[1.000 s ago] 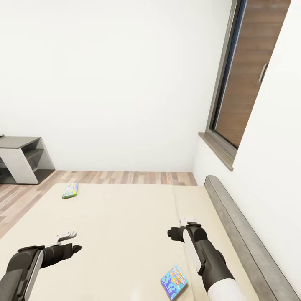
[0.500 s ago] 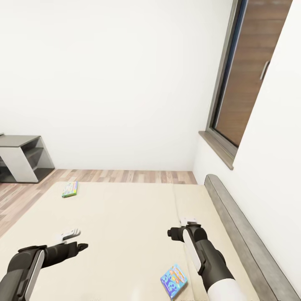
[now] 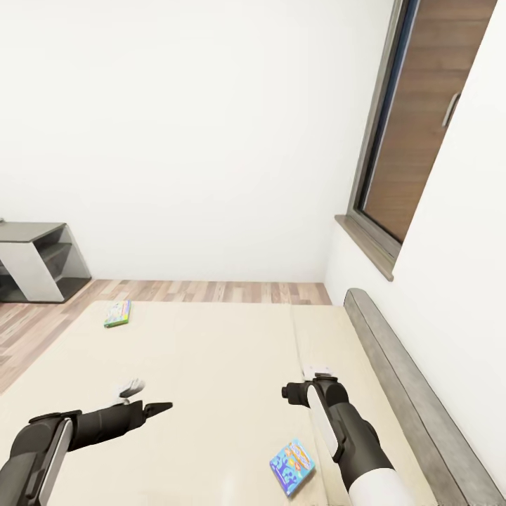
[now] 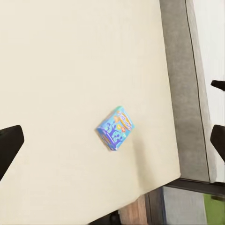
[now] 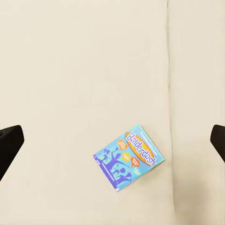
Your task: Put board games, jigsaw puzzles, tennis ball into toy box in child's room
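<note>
Head view: high, facing forward and down across the bed (image 3: pixel 211 351) toward wall and window (image 3: pixel 414 126). Both wrist views look down onto the mattress; all three share the blue board game (image 3: pixel 292 467) (image 4: pixel 115 127) (image 5: pixel 128 157).

This is looking like a bedroom in a home. A low double bed with a beige mattress (image 3: pixel 211 365) and a short grey padded headboard (image 3: pixel 407 393) is filling the view from 8 to 4 o'clock. Plain white walls (image 3: pixel 197 126) are rising behind it, a tall dark-framed window (image 3: pixel 414 126) is standing at 2 o'clock, wood-plank flooring (image 3: pixel 211 290) is running past the mattress, and a low grey open shelf unit (image 3: pixel 35 263) is sitting at 9 o'clock.
</note>
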Robot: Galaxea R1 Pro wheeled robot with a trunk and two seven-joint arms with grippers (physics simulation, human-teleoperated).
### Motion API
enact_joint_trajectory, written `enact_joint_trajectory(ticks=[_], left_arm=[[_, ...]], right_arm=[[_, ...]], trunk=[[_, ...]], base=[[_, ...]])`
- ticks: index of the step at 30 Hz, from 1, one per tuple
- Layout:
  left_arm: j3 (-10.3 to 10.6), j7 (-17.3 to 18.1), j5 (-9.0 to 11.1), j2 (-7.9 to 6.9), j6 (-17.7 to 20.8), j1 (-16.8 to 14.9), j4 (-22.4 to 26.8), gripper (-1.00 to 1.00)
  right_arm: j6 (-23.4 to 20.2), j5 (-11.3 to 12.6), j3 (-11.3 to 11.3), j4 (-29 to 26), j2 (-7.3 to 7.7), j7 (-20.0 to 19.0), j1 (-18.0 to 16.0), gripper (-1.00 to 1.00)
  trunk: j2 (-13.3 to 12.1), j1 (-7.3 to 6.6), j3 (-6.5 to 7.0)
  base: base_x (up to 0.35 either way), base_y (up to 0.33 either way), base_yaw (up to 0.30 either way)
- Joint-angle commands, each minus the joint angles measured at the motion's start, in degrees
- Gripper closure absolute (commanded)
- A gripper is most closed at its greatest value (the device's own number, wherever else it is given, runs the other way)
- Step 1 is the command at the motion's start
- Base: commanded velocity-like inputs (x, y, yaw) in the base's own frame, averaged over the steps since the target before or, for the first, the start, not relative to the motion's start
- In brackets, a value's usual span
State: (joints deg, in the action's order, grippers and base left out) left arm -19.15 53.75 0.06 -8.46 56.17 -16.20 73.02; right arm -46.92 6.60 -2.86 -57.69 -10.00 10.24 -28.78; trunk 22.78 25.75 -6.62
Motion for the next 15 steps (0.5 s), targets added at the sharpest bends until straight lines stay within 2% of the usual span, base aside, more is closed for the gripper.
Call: enact_joint_trajectory(ticks=[1, 15], left_arm=[[-0.07, 0.43, 0.0, -0.01, 0.46, -0.06, 0.02, -1.0], [-0.24, 1.79, 0.34, -0.05, 0.44, -0.06, -0.07, -1.0]], right_arm=[[-0.18, 0.61, -0.06, -0.06, 0.0, 0.56, -0.05, -1.0], [0.06, 0.61, -0.09, -0.12, 0.0, 0.46, -0.05, -1.0]], trunk=[[0.13, 0.03, -0.23], [0.13, 0.03, -1.54]], base=[[0.0, 0.0, 0.0], [0.0, 0.0, 0.0]])
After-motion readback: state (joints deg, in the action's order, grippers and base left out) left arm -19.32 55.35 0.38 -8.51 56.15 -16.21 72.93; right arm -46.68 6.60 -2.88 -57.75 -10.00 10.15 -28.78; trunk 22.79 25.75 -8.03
